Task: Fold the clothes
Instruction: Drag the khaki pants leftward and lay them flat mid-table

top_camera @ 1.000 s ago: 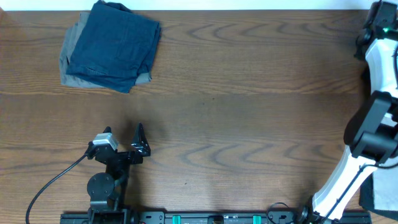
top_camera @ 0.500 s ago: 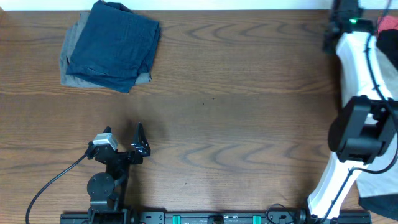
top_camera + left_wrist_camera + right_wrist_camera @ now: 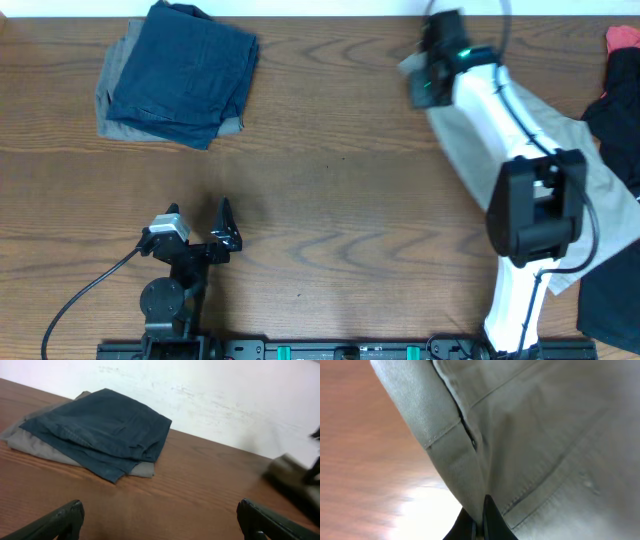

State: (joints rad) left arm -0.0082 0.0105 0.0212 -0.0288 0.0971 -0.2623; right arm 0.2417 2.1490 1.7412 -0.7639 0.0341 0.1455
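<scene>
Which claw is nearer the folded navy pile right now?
Left. The left claw faces the navy pile, fairly close; the right claw is far across the table, clamped on the khaki shorts.

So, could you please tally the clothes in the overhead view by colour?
Navy blue pair: 1
Grey pair: 1
Khaki pair: 1
Black cloth: 1, possibly more
Pink scrap: 1
Total: 5
</scene>
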